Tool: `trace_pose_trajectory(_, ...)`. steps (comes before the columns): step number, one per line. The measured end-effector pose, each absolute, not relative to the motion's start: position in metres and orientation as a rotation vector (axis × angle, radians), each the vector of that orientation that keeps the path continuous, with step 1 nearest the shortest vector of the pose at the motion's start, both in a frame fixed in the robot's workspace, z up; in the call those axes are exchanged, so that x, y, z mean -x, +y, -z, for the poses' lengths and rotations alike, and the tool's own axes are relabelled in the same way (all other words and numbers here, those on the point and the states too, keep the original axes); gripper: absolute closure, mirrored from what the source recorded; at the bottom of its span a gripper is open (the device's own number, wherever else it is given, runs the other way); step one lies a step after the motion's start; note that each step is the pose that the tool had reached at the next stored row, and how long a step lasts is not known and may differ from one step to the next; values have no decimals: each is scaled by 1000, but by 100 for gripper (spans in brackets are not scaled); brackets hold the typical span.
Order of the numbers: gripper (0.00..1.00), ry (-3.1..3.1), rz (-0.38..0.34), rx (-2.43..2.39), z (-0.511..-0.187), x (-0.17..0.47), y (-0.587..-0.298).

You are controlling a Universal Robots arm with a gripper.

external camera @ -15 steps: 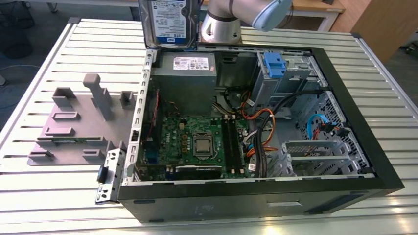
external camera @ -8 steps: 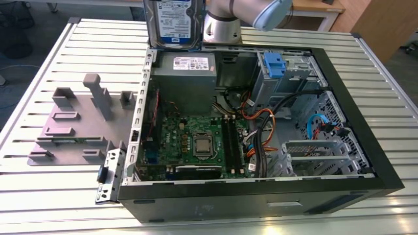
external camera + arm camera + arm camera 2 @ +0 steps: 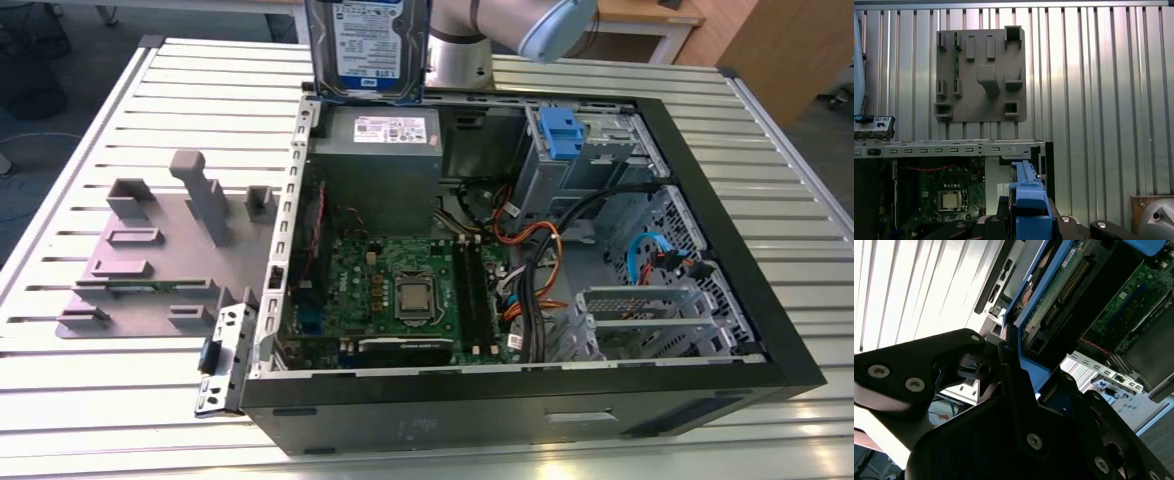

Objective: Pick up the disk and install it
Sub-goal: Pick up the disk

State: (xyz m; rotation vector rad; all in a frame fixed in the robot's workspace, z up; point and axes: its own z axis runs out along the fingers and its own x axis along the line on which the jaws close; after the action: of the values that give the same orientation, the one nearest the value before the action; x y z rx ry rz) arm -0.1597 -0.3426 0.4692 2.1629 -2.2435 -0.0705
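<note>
Blue-railed metal hard disk (image 3: 367, 45) above open black PC case (image 3: 534, 410), top cut off. Black gripper (image 3: 1027, 222) jaws clamp its rail; label txt illegible.

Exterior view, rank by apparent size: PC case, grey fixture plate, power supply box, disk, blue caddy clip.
1. PC case
2. grey fixture plate
3. power supply box
4. disk: cropped by the frame edge and raised above the case, so its rank against the power supply box is unsure
5. blue caddy clip
</note>
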Motion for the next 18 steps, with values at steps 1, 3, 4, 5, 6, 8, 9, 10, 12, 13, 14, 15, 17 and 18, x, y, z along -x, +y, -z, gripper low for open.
trace_pose_trajectory(1, 63, -2243, 71, -2163, -469, 158, -343)
trace_pose_trajectory(3, 63, -2243, 71, -2163, -469, 156, -343)
trace_pose_trajectory(4, 63, -2243, 71, -2163, -469, 154, -343)
trace_pose_trajectory(5, 63, -2243, 71, -2163, -469, 153, -343)
trace_pose_trajectory(6, 63, -2243, 71, -2163, -469, 152, -343)
trace_pose_trajectory(8, 63, -2243, 71, -2163, -469, 149, -343)
trace_pose_trajectory(9, 63, -2243, 71, -2163, -469, 148, -343)
trace_pose_trajectory(10, 63, -2243, 71, -2163, -469, 147, -343)
trace_pose_trajectory(12, 63, -2243, 71, -2163, -469, 144, -343)
trace_pose_trajectory(13, 63, -2243, 71, -2163, -469, 143, -343)
trace_pose_trajectory(14, 63, -2243, 71, -2163, -469, 142, -343)
trace_pose_trajectory(15, 63, -2243, 71, -2163, -469, 140, -343)
trace_pose_trajectory(17, 63, -2243, 71, -2163, -469, 138, -343)
trace_pose_trajectory(18, 63, -2243, 71, -2163, -469, 137, -343)
